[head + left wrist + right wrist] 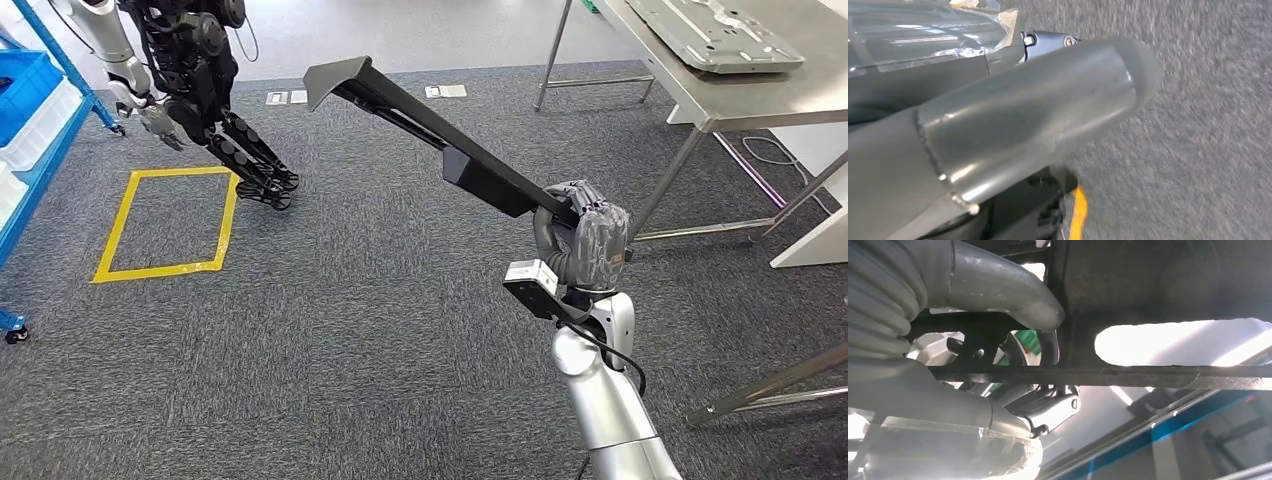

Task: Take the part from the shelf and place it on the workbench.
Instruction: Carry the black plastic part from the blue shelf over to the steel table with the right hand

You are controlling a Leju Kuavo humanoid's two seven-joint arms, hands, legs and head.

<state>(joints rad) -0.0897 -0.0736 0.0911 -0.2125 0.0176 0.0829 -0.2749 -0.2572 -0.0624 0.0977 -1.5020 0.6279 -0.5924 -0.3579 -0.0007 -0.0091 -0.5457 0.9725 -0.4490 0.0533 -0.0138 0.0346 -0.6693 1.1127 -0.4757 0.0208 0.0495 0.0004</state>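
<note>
Gripping the long black part (440,140), the right robot hand (585,235) carries it over carpet. The table (760,95) stands beyond the robot hand, so placing remains; the left robot hand's (1013,120) state I cannot tell.

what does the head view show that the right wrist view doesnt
Head view alone: the steel workbench with a grey panel on it, the yellow floor square, another robot and the grey carpet. Right wrist view alone: the underside of the part, with a long slot. Both: the right hand gripping the long black part.
</note>
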